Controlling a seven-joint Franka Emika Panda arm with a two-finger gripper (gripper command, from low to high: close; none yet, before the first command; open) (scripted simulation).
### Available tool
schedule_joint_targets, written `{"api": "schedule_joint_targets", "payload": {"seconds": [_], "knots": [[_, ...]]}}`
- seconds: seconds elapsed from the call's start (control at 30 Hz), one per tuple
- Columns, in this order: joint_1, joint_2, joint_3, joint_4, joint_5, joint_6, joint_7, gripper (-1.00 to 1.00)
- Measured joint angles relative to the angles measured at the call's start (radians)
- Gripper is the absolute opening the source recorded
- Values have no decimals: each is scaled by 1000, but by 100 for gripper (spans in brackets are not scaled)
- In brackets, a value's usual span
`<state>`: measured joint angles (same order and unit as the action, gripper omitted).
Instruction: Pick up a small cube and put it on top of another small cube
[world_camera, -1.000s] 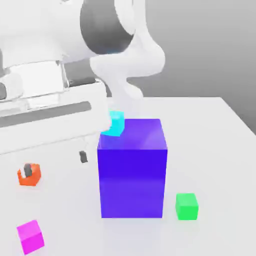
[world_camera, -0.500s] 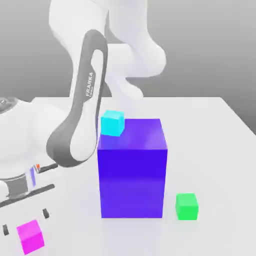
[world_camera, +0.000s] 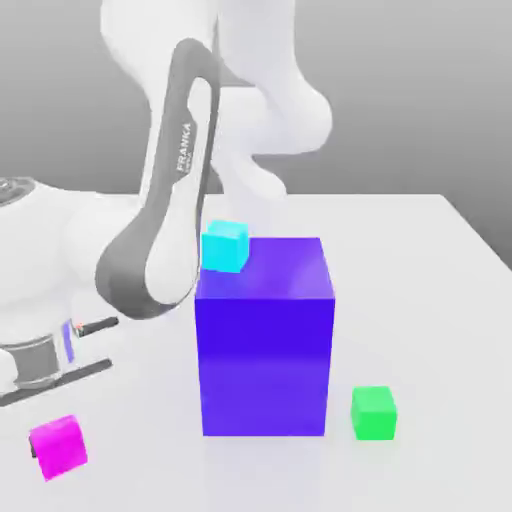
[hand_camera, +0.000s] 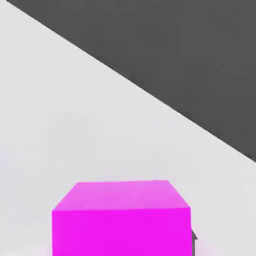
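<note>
**Gripper clamped down on the little magenta cube**

Looking at the exterior view first: small magenta-pink cube sitting down low toward the exterior view's left, held a little above the white surface, tilted a touch rather than square-on. White Franka arm bent over it, grey forearm panel with the FRANKA lettering sloping down toward that corner, hand end right above the cube. Gripper closed all the way in on the small cube, a dark bit of finger peeking at the cube's left edge in that view.

From the hand view: same magenta cube sitting huge and close, top face and front face both visible, a sliver of dark fingertip poking out just beside one lower corner. Pale surface stretching behind it, dark backdrop past the surface's edge.

Rest of the scene, exterior view again: big blue-violet block standing upright mid-surface, way bigger than anything else there. Cyan cube up by the block's top left corner, resting on the block's top face. Green cube on the surface just beside the block's lower right corner, a small gap between them. Magenta cube well apart from both the block and the green one.
</note>
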<state>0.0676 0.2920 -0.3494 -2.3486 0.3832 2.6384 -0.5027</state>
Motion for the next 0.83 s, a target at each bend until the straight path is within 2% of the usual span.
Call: {"api": "schedule_joint_targets", "payload": {"seconds": [0.23,0.27,0.3,0.37,0.53,0.7,0.73,0.83], "knots": [[186,-190,159,-110,-43,-12,24,-100],[240,-222,185,-135,-66,-11,31,-100],[353,-259,211,-168,-100,-9,42,-100],[460,-321,222,-231,-173,-1,66,-100],[448,-364,248,-374,-367,31,108,-100],[445,-207,261,-387,-357,181,83,-100],[440,-171,268,-386,-347,214,76,100],[440,-171,268,-386,-347,214,76,100]]}}
